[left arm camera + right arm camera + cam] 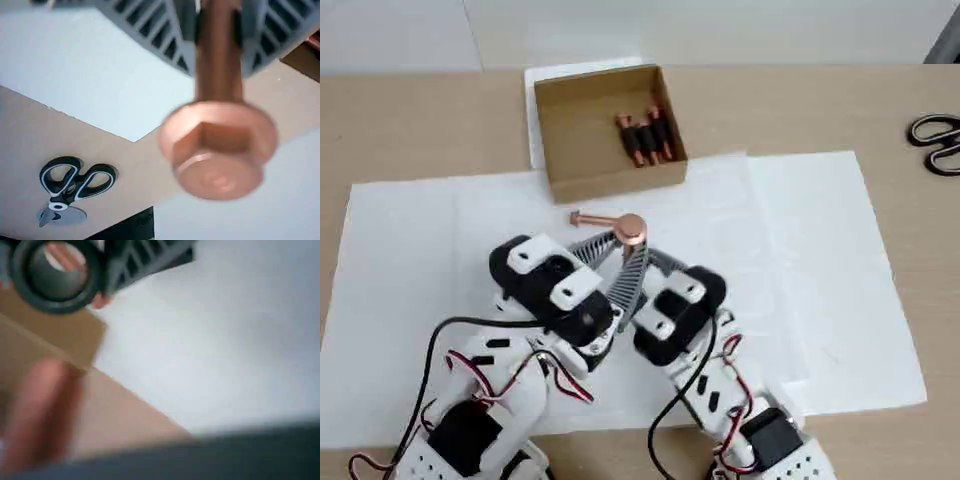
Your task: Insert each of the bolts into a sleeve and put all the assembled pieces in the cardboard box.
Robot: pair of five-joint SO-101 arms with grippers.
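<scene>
My left gripper (218, 25) is shut on a copper bolt (218, 142), its grey ribbed fingers (145, 25) clamping the shank while the hex head points back at the wrist camera. In the high view that bolt's head (633, 230) sits where both grippers meet, just in front of the cardboard box (582, 150). My right gripper (85, 270) is shut on a black sleeve (55, 302), seen end-on with copper showing through its bore. A second bolt (586, 217) lies loose on the paper. Three assembled pieces (645, 137) lie in the box.
White paper sheets (820, 260) cover the table's middle. Black-handled scissors (940, 142) lie at the far right edge, also scissors (70, 182) in the left wrist view. A blurred copper shape (42, 410) sits close to the right wrist lens.
</scene>
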